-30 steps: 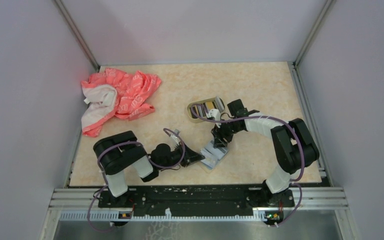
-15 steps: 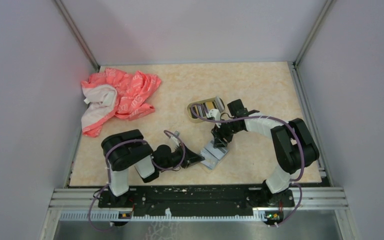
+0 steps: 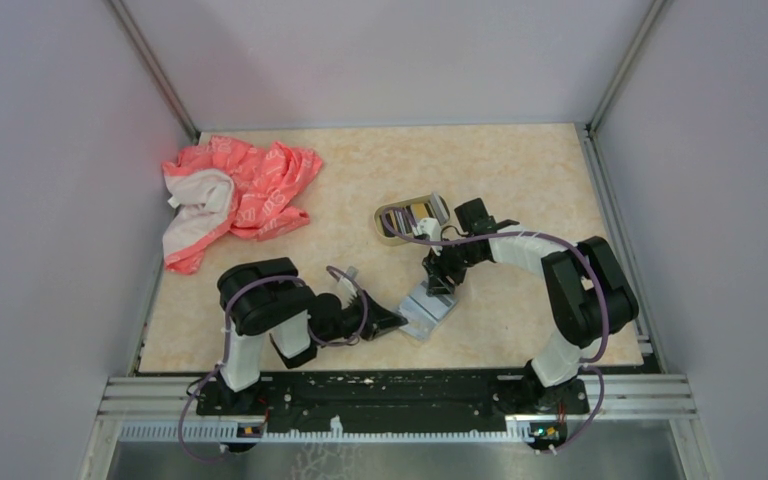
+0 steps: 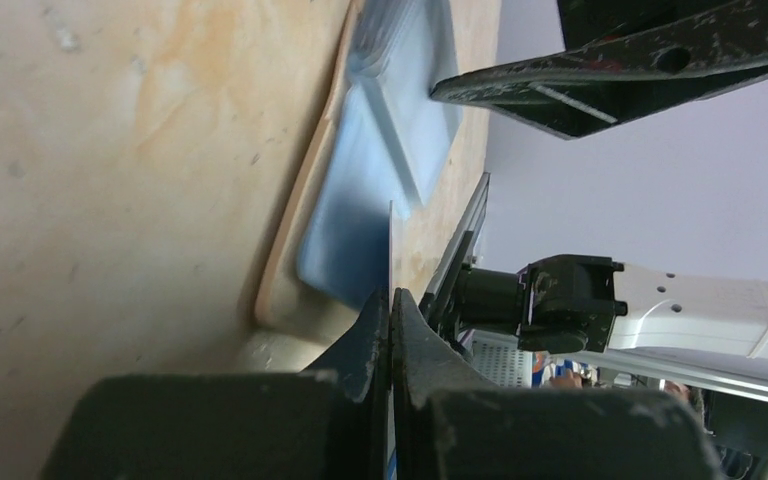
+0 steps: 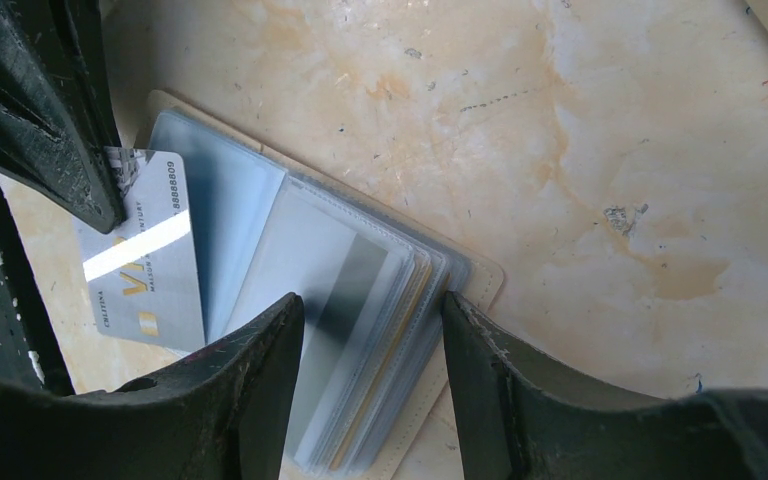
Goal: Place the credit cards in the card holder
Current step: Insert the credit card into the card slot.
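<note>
A: 1 silver card (image 5: 145,270) is pinched in the clenched left gripper (image 4: 391,298), its corner at the card holder (image 5: 485,275)'s clear sleeve. Any print?
B: Gold "VI", digits "8888809"; glare hides the rest.
A: Right gripper (image 5: 372,305)?
B: Fingers spread, straddling the holder flat on the tabletop (image 5: 610,150). Beyond, a gold-rimmed tin (image 3: 380,222).

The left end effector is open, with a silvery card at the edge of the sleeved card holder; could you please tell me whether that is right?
Not quite: the left end effector is shut on the silvery card, not open. The left wrist view shows its fingers closed on the card's thin edge. The card is indeed at the edge of the sleeved card holder.
</note>
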Robot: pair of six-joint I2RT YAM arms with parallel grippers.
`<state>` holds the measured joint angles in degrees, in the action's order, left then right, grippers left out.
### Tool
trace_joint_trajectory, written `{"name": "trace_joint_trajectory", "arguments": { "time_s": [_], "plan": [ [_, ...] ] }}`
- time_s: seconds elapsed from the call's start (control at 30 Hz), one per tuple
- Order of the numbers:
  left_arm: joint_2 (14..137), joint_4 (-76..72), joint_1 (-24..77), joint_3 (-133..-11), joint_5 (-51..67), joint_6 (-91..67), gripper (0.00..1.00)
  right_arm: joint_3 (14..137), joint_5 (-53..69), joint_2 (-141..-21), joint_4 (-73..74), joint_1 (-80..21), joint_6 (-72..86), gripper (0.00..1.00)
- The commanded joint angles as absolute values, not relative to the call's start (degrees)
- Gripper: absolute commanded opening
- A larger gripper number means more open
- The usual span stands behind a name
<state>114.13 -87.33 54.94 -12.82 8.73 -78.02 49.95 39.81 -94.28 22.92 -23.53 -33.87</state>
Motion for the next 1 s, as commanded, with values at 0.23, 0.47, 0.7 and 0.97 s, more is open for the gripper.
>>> {"name": "trace_joint_trajectory", "arguments": {
  "time_s": [0.23,0.47,0.7,0.97],
  "plan": [
    [115.15,-100.45,55.28,-12.34,10.98,-78.91,0.00,51.35,41.01,-95.50,24.16,-24.17,-34.01,0.52],
    [115.12,-102.49,55.28,-13.24,11.40,-79.28,0.00,51.42,41.03,-95.46,24.13,-24.17,-34.01,0.52],
    [114.16,-102.53,55.28,-13.59,11.24,-79.31,0.00,51.45,40.99,-95.60,24.21,-24.17,-34.01,0.52],
    [108.97,-99.68,55.37,-12.42,10.66,-78.54,0.00,51.49,41.07,-95.71,24.22,-24.17,-34.02,0.52]
  ]
}}
